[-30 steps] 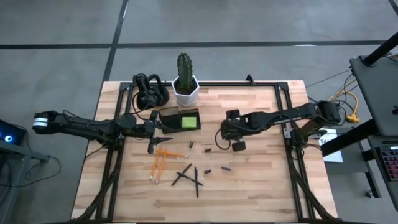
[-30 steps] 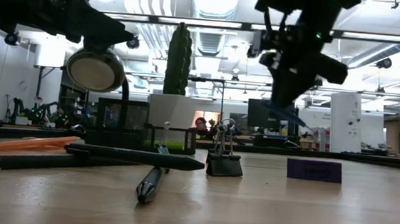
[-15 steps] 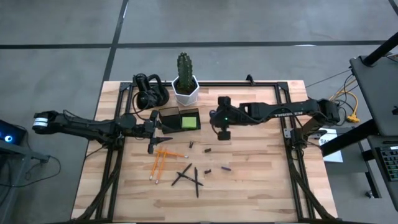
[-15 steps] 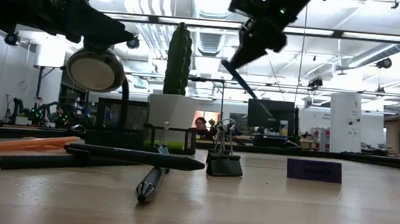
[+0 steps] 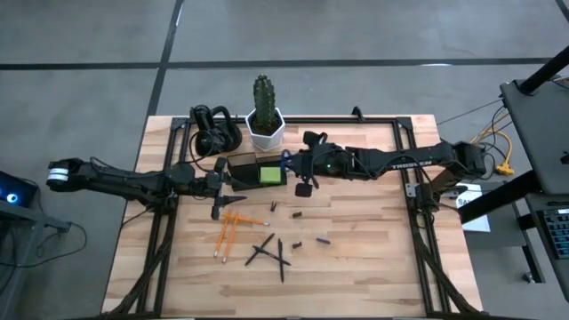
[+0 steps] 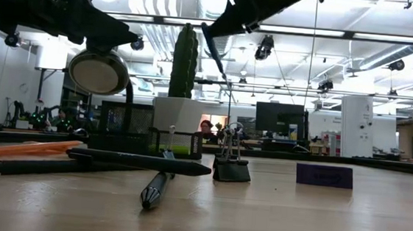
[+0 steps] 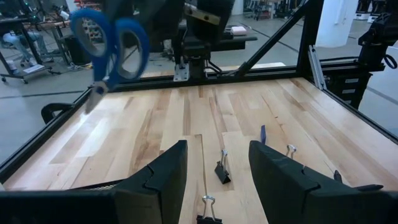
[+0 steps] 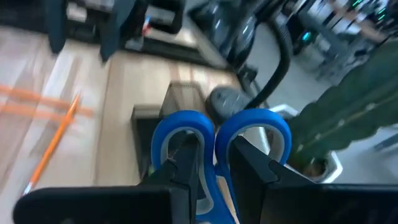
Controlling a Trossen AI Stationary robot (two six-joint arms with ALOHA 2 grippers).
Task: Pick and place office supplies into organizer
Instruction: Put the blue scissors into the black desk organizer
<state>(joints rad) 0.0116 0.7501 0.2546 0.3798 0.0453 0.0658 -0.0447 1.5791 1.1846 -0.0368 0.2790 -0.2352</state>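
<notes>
The blue-handled scissors (image 5: pixel 285 161) hang in my right gripper (image 5: pixel 295 167), just right of the dark organizer (image 5: pixel 242 169), which holds a lime-green sticky pad (image 5: pixel 270 173). In the low view the blades (image 6: pixel 215 51) slant down below the gripper, high over the table. My left gripper (image 5: pixel 218 194) is open and hovers at the organizer's near left corner, touching nothing. Orange pencils (image 5: pixel 229 233), black pens (image 5: pixel 271 252), dark bits (image 5: pixel 296 213) and a purple bit (image 5: pixel 323 240) lie flat on the wood. My right gripper is shut on the scissors at the base of the two blue handle loops (image 8: pixel 186 134), pinched between both fingers (image 8: pixel 249 168), which cover the exact spot. The loops stick out ahead of the fingers. The scissors are lifted clear, with the blades slanting down.
A white hexagonal cactus pot (image 5: pixel 265 129) and a black looped gadget (image 5: pixel 213 132) stand at the far edge behind the organizer. Binder clips (image 7: pixel 221 171) lie ahead of my left gripper. A black frame (image 5: pixel 404 142) rims the table. Bare wood lies on the table's right half.
My right gripper has carried the scissors from the table's middle right toward the left and far side, up to the organizer. It has risen and turned, so the blades now slant down from higher up. The left arm has kept still.
</notes>
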